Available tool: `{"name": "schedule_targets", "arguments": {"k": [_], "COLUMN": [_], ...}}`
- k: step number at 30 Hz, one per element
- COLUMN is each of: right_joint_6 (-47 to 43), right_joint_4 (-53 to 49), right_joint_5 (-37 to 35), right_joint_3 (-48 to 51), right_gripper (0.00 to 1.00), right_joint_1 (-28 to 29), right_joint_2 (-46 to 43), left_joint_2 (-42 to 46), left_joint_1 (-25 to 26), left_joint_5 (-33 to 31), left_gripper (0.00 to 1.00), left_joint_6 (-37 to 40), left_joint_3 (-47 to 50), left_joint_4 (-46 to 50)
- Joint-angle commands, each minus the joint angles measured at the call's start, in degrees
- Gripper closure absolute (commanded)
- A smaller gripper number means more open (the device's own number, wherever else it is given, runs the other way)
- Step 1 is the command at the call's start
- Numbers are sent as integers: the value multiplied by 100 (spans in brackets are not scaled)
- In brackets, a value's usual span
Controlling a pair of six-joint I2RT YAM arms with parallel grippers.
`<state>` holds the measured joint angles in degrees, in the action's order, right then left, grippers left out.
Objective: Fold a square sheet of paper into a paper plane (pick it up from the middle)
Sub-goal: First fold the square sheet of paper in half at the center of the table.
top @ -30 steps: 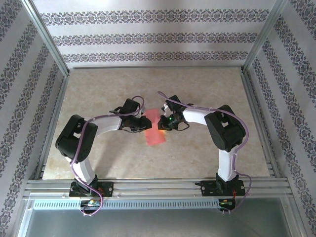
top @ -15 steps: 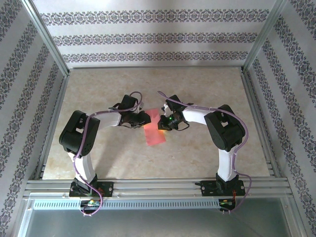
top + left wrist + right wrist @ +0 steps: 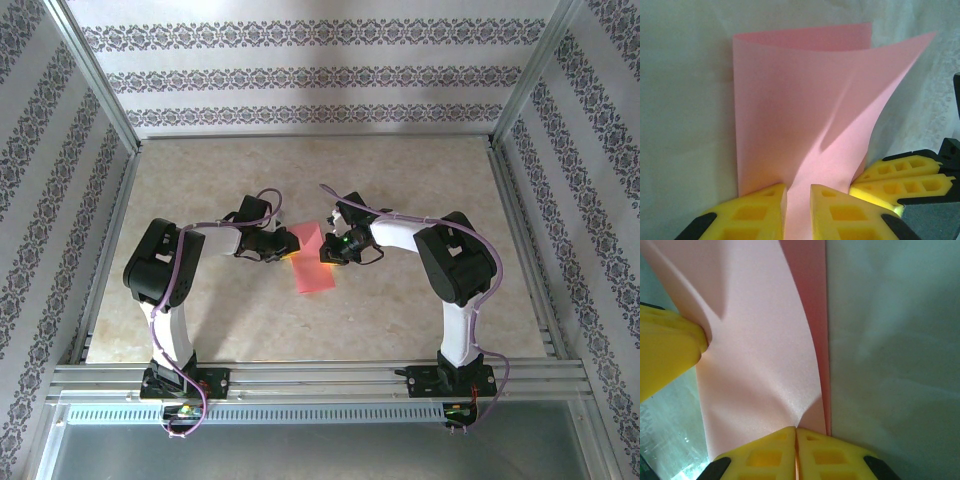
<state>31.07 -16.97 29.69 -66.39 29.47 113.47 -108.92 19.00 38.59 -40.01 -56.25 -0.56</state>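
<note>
place: lab test cell | evidence: aluminium frame (image 3: 300, 375), patterned backdrop walls (image 3: 300, 75), marble-look tabletop (image 3: 420, 170)

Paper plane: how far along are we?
Early. Done: the square sheet of paper is bent over on itself into a loose half. In hand: only the right gripper pinches it, and no sharp crease shows. Left: press the centre crease, then make the nose and wing folds. There is no dart shape yet.

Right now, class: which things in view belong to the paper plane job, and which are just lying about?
For the job: paper; left pincer, slightly open on the paper, and right pincer, shut on it.

Not part of it: table; frame; patterned walls. These are fixed surroundings, not loose clutter.
</note>
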Motion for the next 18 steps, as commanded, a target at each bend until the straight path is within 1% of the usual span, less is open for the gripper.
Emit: {"name": "schedule_targets", "arguments": {"k": [1, 6, 8, 12, 15, 18], "right_joint_6": [-109, -51, -2, 214, 299, 313], "right_joint_4": [-895, -793, -696, -303, -160, -103], "right_joint_5": [-1046, -701, -449, -23, -22, -120], "right_joint_3": [317, 211, 121, 0, -82, -161], "right_gripper": [88, 88, 88, 83, 81, 81], "right_joint_1": [-100, -134, -160, -252, -286, -276], "right_joint_2": [543, 319, 120, -442, -702, -741], "left_joint_2": [-148, -192, -216, -239, -242, -263], "left_joint_1": [-81, -82, -82, -80, -73, -79], "left_joint_5": [-106, -163, -189, -194, -181, -143], "left_gripper": [79, 79, 79, 79, 80, 79], "left_joint_6": [229, 348, 412, 485, 513, 520], "left_joint_3": [54, -7, -30, -49, -60, -73], "left_joint_4": [93, 327, 447, 557, 579, 577]}}
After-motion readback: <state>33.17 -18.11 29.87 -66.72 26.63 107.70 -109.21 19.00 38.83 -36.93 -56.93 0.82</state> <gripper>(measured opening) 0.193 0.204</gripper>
